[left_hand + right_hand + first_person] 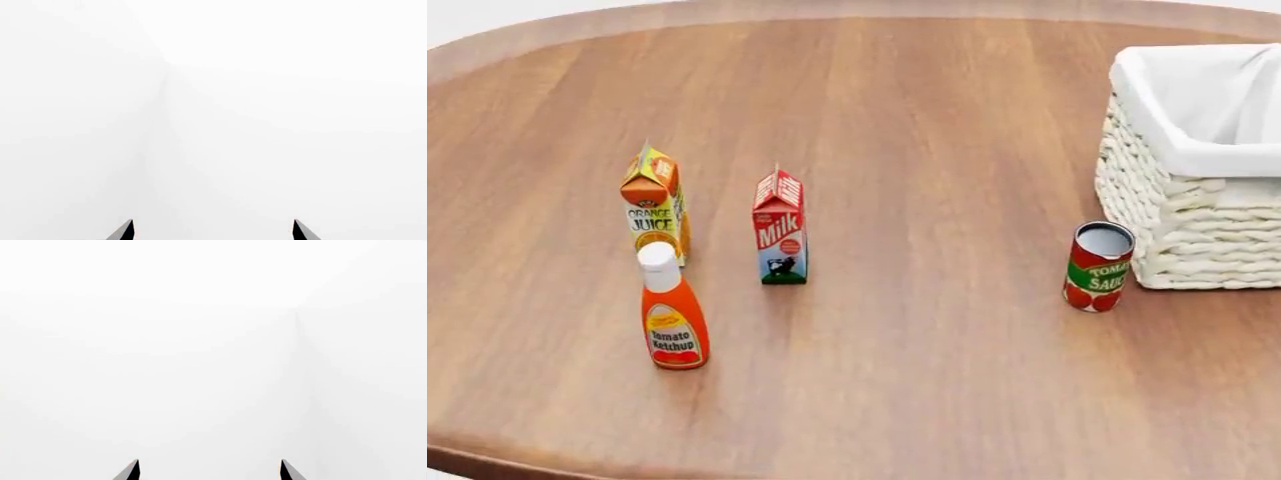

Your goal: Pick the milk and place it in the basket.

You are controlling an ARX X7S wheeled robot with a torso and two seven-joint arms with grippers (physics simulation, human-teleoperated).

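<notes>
1. While both arms wait off the table, my left gripper [212,231] and right gripper [209,471] are spread, holding nothing.
2. The milk [781,229] stands upright at centre-left, well apart from the basket [1174,215] at far right.

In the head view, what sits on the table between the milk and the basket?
Mostly bare wood table. The only thing in that stretch is the tomato sauce can, upright just short of the basket, far from the milk. Only the head view shows it.
</notes>
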